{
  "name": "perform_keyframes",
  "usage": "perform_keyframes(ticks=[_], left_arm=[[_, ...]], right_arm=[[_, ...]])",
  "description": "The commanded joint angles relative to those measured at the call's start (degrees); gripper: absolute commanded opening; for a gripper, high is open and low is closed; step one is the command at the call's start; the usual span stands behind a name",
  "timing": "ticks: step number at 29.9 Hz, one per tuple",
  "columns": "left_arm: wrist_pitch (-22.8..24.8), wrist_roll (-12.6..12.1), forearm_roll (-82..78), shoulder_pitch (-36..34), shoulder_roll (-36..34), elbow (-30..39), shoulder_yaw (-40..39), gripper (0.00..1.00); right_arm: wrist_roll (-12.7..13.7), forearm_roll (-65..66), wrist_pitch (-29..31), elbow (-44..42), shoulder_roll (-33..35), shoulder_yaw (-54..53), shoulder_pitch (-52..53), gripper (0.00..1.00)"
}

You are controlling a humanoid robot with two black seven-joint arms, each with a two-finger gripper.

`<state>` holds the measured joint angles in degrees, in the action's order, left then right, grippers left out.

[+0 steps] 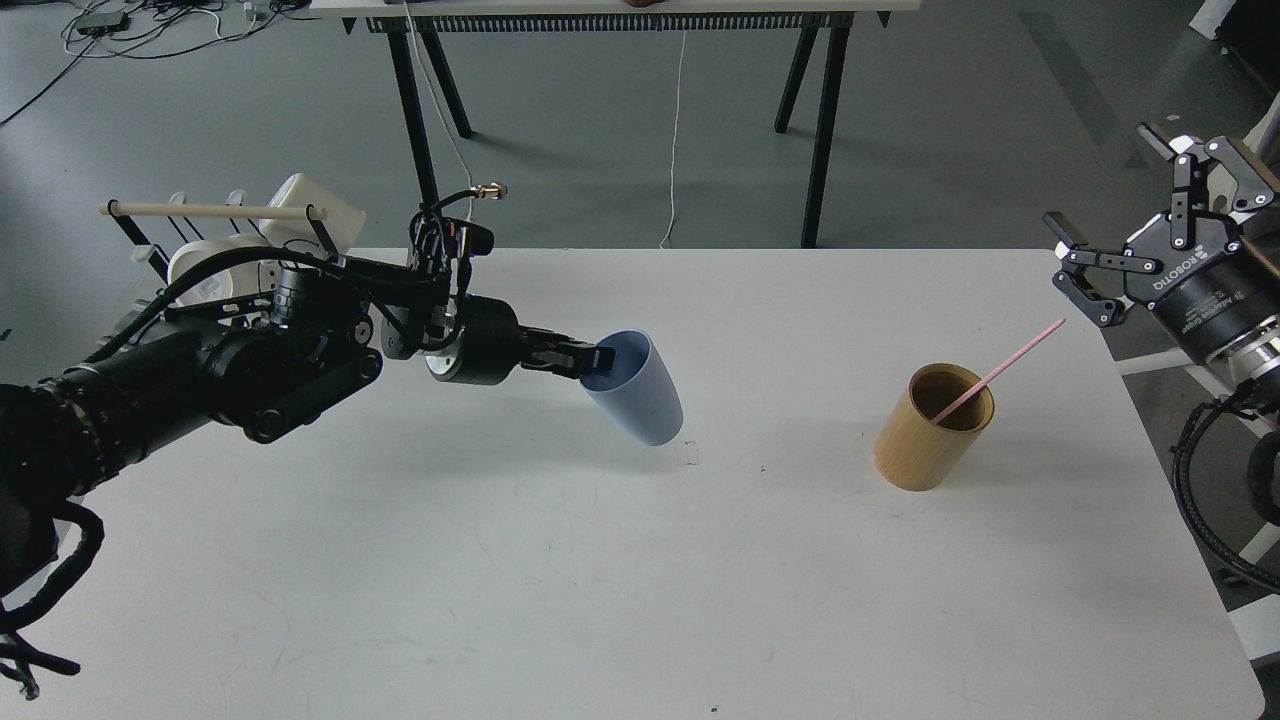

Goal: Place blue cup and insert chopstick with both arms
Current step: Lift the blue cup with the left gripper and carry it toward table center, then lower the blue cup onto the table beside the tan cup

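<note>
My left gripper point(597, 357) is shut on the rim of the pale-blue cup point(638, 390) and holds it tilted near the middle of the white table point(600, 560), its base clear of the surface. The pink chopstick point(1000, 371) leans out of the tan bamboo cylinder point(932, 426) at the right. My right gripper point(1090, 270) is open and empty, up and to the right of the chopstick's tip, off the table's right edge.
A black wire rack point(300, 270) with white mugs point(315, 215) and a wooden rod stands at the table's back left, behind my left arm. A dark-legged table stands beyond the far edge.
</note>
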<state>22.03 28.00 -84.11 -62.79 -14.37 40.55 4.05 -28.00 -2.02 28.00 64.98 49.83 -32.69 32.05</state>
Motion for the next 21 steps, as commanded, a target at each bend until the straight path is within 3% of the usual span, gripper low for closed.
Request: perform_keyframes(ticks=[1,8,16,21], left_arm=[[-2.16,0.00,0.09,-0.75,4.87,-4.15,5.35,0.04],[-5.59,0.00,-0.17,-2.33,9.44,-9.07,6.32,0.04],[-9.63,0.00,-0.53,-3.30,14.37,-19.70,15.45,0.04],[-9.55,0.00,-0.35,-3.39,14.37,-20.07,15.90,0.05]], right_arm=[[0.00,0.00,0.00,-1.52,-0.18,-0.01,-0.06,0.97],[0.00,0.00,0.00,-1.79,-0.26,0.08,-0.06,0.97],[0.00,0.00,0.00,-1.70,-0.35,0.34,-0.58,0.97],[0.00,0.00,0.00,-1.79,0.18,0.17,-0.59,0.97]])
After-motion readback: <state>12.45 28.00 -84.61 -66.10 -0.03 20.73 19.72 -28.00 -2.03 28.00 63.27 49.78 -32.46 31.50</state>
